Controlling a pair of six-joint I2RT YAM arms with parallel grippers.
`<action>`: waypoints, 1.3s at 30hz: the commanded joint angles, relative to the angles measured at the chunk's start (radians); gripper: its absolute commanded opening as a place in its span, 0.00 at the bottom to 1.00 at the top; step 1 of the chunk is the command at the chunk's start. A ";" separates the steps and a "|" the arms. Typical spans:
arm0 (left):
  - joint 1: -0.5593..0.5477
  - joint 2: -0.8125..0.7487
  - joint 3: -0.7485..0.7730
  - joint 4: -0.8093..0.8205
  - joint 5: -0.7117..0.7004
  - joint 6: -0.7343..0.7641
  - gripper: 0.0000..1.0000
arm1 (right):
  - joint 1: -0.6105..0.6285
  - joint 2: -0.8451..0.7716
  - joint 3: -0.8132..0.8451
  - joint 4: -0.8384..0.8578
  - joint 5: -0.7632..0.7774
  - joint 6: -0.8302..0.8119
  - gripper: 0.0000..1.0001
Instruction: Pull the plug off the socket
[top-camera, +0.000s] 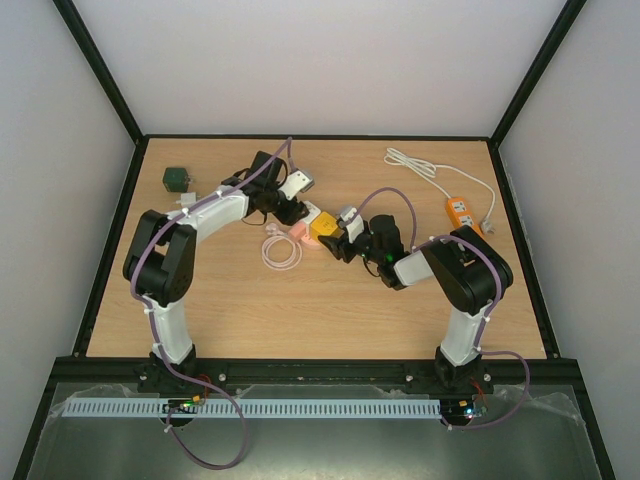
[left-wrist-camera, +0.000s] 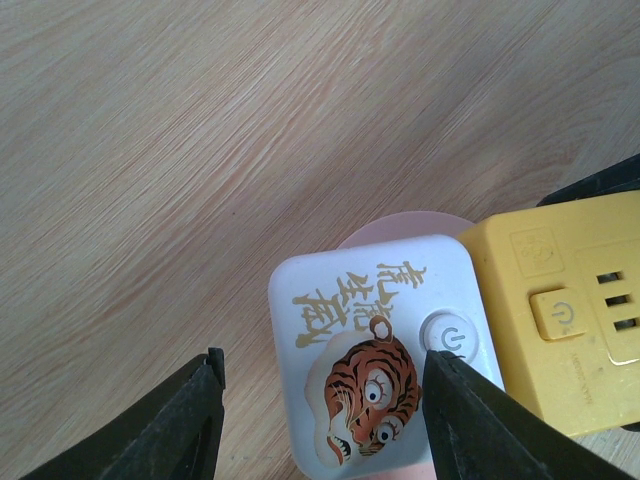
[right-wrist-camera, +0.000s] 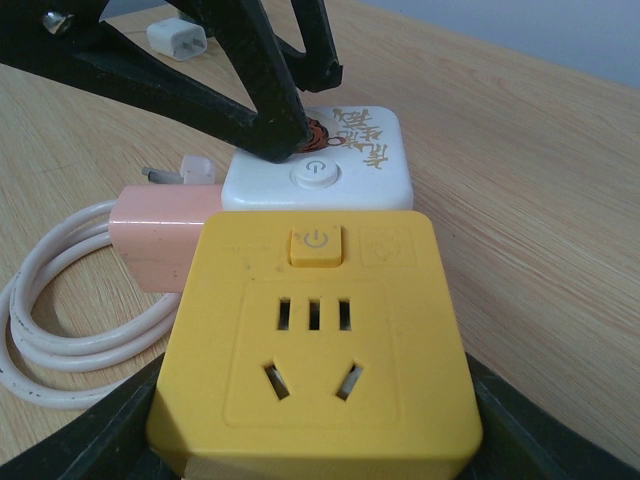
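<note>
Your right end effector (right-wrist-camera: 315, 428) is closed on the yellow socket cube (right-wrist-camera: 315, 340). Its dark fingers (right-wrist-camera: 95, 435) press against the cube's two lower sides, and the face with the pin holes and power button is turned up toward the right wrist camera. The white tiger-print plug cube (left-wrist-camera: 370, 330) sits flush against the far side of the yellow cube, so the two are joined.

Your left end effector (left-wrist-camera: 325, 365) is wide open and holds nothing. It straddles the white cube from above. In the left wrist view one finger (left-wrist-camera: 180, 420) stands clear of the cube's left edge, and the other overlaps its right edge by the round button. In the right wrist view, one left fingertip looks to be touching the top of the white cube.

A pink charger (right-wrist-camera: 155, 235) lies just beside and partly under the two cubes, with its prongs pointing away. Its white cable (right-wrist-camera: 50, 340) is coiled on the table (top-camera: 300, 310) next to it.

In the top view this cluster sits near the middle of the table, between the two arms. A dark green cube (top-camera: 178, 178) lies well apart at the far left, and an orange power strip (top-camera: 461, 211) with a white cord at the far right.
</note>
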 joint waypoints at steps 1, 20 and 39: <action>0.002 0.029 -0.015 -0.090 0.025 0.025 0.58 | 0.002 0.006 -0.005 -0.024 -0.005 0.020 0.19; -0.014 0.073 -0.071 -0.105 -0.180 0.107 0.56 | 0.002 -0.060 0.003 0.052 -0.020 0.055 0.09; -0.023 0.085 -0.067 -0.115 -0.208 0.117 0.54 | 0.009 -0.097 0.014 0.036 -0.013 0.009 0.07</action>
